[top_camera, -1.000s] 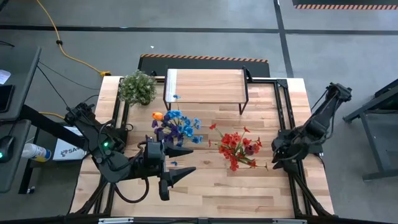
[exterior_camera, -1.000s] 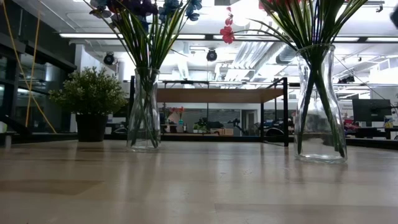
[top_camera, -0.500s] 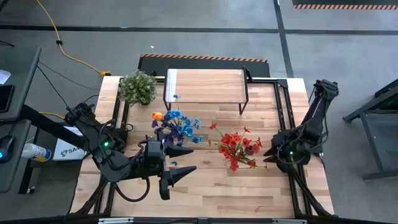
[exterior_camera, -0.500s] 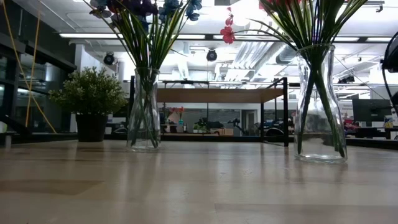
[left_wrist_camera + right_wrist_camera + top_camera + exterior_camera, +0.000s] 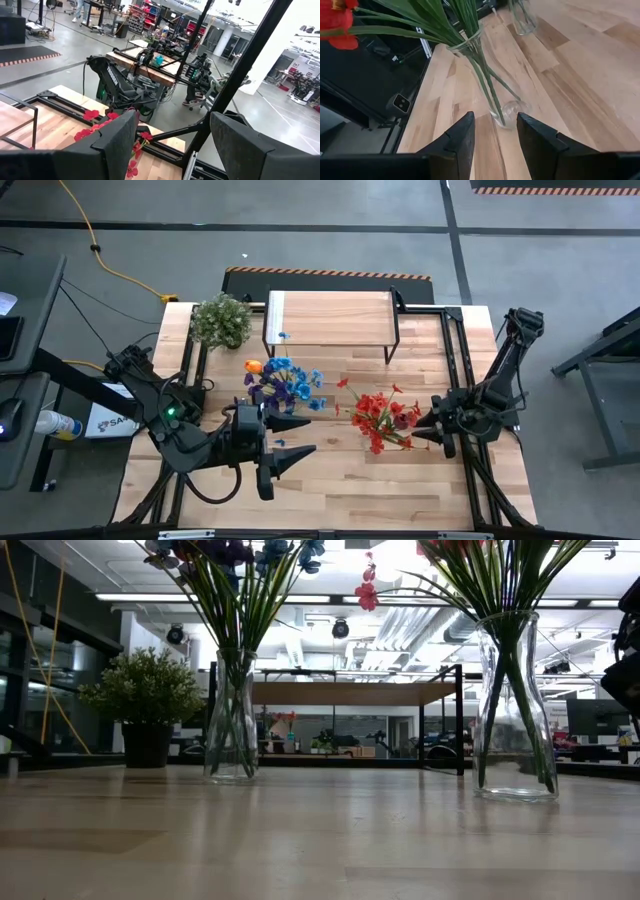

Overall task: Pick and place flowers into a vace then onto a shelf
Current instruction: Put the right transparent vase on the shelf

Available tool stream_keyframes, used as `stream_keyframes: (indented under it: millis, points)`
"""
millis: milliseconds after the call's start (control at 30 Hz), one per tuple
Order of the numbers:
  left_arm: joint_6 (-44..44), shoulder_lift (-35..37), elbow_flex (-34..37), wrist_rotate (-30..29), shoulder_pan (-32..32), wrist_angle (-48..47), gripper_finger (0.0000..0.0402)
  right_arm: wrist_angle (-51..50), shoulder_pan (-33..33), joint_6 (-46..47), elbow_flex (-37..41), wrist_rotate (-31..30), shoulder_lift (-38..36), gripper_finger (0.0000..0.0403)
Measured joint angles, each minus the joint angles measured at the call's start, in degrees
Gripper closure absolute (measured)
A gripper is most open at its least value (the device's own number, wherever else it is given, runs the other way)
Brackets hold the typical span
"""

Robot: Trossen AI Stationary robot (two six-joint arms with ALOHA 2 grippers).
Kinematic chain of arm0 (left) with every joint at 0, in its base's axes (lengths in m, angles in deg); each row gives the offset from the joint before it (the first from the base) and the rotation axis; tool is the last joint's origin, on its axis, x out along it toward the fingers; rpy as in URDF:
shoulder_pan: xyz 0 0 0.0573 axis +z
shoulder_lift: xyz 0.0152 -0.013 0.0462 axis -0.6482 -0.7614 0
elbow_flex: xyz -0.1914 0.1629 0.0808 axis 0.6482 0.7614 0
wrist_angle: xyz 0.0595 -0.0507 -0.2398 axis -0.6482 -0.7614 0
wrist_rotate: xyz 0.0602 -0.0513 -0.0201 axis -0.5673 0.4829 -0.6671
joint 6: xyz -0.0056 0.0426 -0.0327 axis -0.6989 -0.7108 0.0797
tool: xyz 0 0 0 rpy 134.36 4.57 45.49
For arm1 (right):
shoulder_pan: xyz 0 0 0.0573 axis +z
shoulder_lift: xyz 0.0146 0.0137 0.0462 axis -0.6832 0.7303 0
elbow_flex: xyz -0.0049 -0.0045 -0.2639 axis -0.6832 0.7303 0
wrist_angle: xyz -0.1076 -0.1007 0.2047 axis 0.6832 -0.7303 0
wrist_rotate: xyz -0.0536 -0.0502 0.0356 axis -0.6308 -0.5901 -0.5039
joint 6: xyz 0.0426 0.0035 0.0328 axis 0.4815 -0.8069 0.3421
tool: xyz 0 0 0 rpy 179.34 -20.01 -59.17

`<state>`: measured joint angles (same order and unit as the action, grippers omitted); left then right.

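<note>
Currently both bunches of flowers stand in clear glass vases on the counter, so the stage left is the transfer to the shelf.

1. Governing relation. The vase of red flowers stands just to the left of the right hand in the high view, with a small gap between them. The right wrist view shows the glass vase straight ahead of the two fingers, its base just beyond the tips and nothing between them. The vase's long axis is upright (the low view shows the body vertical, stems fanning out above the neck).

2. Hand state. The right hand's fingers stand narrowly parted and hold nothing. The gap looks close to the vase's width low down, so it probably needs widening before closing, though this cannot be confirmed.

3. Nearer arm. The right arm is plainly nearer to the red bunch. The left hand waits at the near-left of the counter, fingers wide and empty, close to the vase of blue and purple flowers.

4. Destination. The shelf stands at the far edge of the counter, beyond both vases, its plank top bare apart from a small blue scrap at its left end.
</note>
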<state>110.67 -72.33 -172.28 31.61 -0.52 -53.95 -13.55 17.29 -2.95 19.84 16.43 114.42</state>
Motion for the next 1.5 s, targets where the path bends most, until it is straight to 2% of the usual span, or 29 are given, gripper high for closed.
stream_keyframes:
  millis: [300, 500, 633, 900, 1033, 1167, 1500]
  points:
    - [0.16, 0.00, 0.00, 0.01, 0.00, 0.02, 0.0115, 0.48, 0.00, 1.05, 0.00, 0.57, 0.00, 0.0265]
    - [0.41, 0.00, 0.00, 0.02, 0.00, 0.02, 0.0115, 0.44, 0.00, -1.93, 0.00, -2.52, 0.00, 0.0260]
    - [0.98, 0.00, 0.00, 0.02, 0.02, 0.02, 0.0115, 0.46, 0.00, -3.00, 0.00, -2.62, 0.00, 0.0229]
    - [1.07, 0.00, 0.00, -0.32, 0.02, 0.00, 0.0115, 0.44, 0.00, -5.57, 0.00, -2.75, 0.02, 0.0114]
    - [1.07, 0.00, 0.00, -1.15, 0.04, -0.02, 0.0115, 2.03, 0.00, -5.97, 0.00, -4.95, 0.00, 0.0072]
    - [1.07, 0.00, 0.00, -1.29, 0.04, -0.02, 0.0115, 3.95, -0.02, -5.03, -0.07, -4.09, 0.00, 0.0056]
    - [1.07, 0.00, 0.00, -1.36, 0.03, -0.04, 0.0115, 4.83, -0.02, -7.78, -0.07, -4.79, 0.10, 0.0054]
